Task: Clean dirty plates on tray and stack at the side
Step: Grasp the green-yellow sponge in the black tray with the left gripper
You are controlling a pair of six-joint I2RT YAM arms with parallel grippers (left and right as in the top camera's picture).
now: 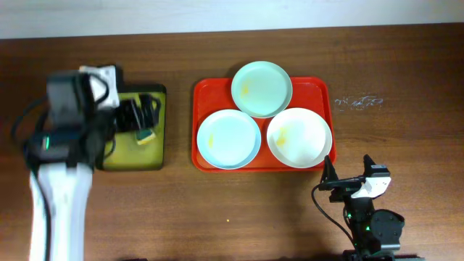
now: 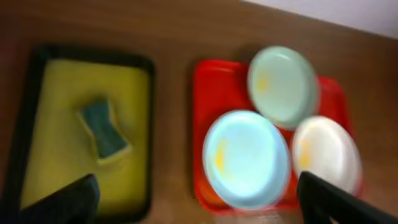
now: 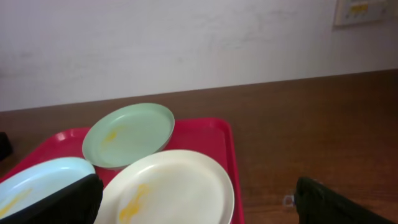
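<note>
The red tray [image 1: 199, 94] holds three plates, each with a yellow smear. A pale green plate [image 1: 262, 88] leans on the pale blue one [image 1: 228, 139] and the white one [image 1: 299, 136]. My left gripper [image 2: 198, 180] is open and empty, high over the table. Its view shows the tray [image 2: 202, 81] and the green [image 2: 283, 84], blue [image 2: 245, 158] and white [image 2: 326, 152] plates, blurred. My right gripper [image 3: 199, 183] is open and empty, just in front of the white plate [image 3: 174, 183]. It sits near the tray's front right corner in the overhead view [image 1: 348, 181].
A dark-rimmed yellow-green tray [image 1: 156, 156] left of the red tray holds a green and yellow sponge [image 1: 146, 136], also in the left wrist view [image 2: 104, 129]. White marks [image 1: 359, 101] lie on the brown table right of the red tray. A white wall runs along the back.
</note>
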